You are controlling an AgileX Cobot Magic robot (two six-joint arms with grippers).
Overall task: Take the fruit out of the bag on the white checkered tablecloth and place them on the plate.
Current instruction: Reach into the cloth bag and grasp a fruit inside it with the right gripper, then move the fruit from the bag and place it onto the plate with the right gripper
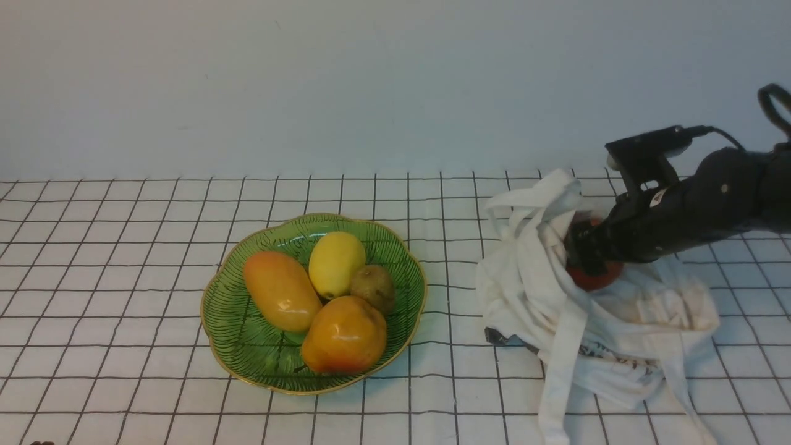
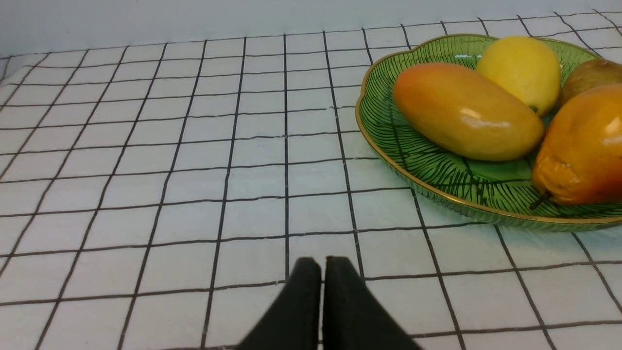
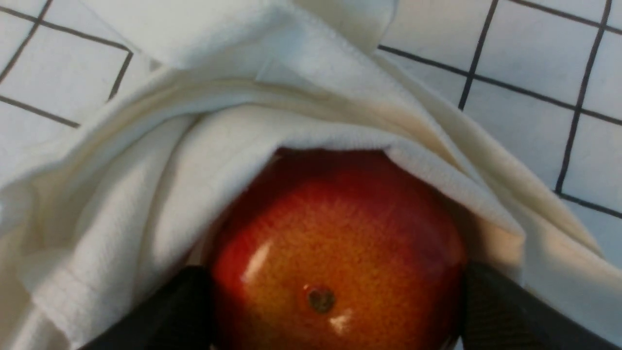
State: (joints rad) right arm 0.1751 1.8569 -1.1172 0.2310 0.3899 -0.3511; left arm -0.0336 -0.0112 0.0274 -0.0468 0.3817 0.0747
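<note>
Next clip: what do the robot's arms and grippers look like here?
The right arm is black with a rounded glossy shell, a small pale sticker and a boxy black camera on top trailing a black cable. The right gripper and left gripper have plain black fingers; the left's taper to narrow tips.

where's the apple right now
Front view, right side: the apple sits in the mouth of the cloth tote bag, clamped by the right gripper, well to the right of the green plate.
</note>
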